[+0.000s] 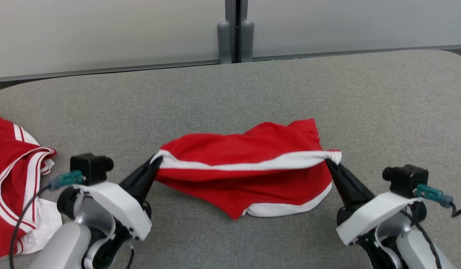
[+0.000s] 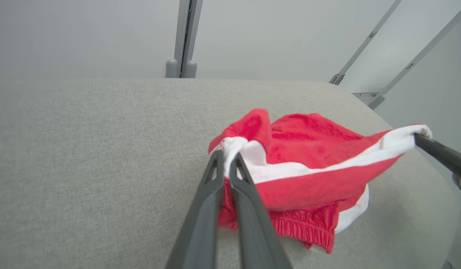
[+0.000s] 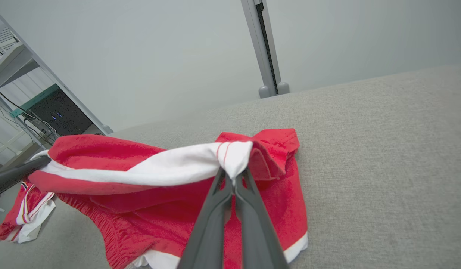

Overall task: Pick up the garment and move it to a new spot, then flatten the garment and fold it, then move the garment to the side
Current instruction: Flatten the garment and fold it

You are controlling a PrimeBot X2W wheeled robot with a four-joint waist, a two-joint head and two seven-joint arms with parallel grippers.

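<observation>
The garment [image 1: 249, 164] is a pair of red shorts with white trim, lying bunched in the middle of the grey table [image 1: 230, 89]. My left gripper [image 1: 157, 161] is shut on the left end of its white band, and my right gripper [image 1: 329, 161] is shut on the right end. The band is stretched taut between them, lifted a little off the table. In the left wrist view the fingers pinch white cloth at the gripper [image 2: 226, 155], with the garment [image 2: 312, 175] sagging to the right. The right wrist view has the gripper [image 3: 234, 173] clamped on the white hem of the garment [image 3: 170, 201].
A second red and white garment [image 1: 13, 186] lies crumpled at the table's left edge, close to my left arm; it appears again in the right wrist view [image 3: 28, 216]. A grey post [image 1: 236, 33] stands behind the table's far edge. A shelf rack [image 3: 36, 108] stands off to the left.
</observation>
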